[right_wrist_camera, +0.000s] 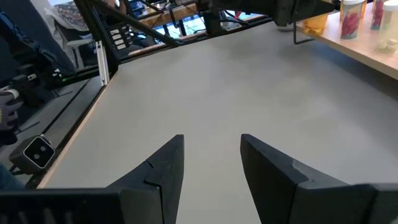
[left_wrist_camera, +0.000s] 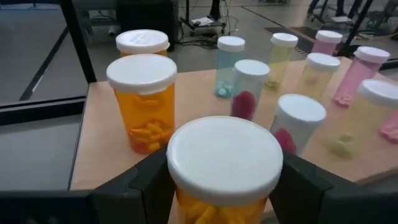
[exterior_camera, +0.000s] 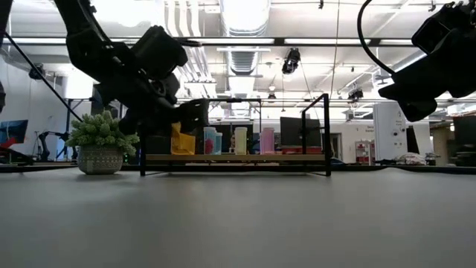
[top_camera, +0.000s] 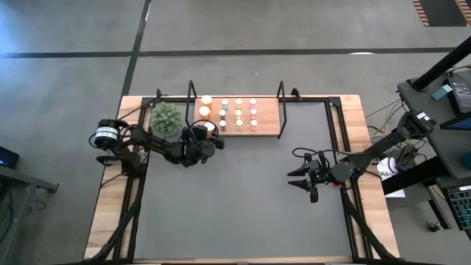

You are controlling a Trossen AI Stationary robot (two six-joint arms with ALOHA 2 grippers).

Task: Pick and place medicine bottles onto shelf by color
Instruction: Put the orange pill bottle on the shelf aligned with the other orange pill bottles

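Four views of one table — overhead, table-level, two wrists

High looks straight down; low looks level across the mat at the shelf (exterior_camera: 235, 158); left wrist sits close over the shelf's (left_wrist_camera: 199, 99) bottles — right wrist faces bare mat.

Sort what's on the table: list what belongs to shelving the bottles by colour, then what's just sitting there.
Part of the job:
- shelf
- medicine bottles standing on it in rows
- orange bottle in the left gripper, at the shelf's left end

Just there:
- potted plant, left of the shelf
- right gripper, open and empty over the mat
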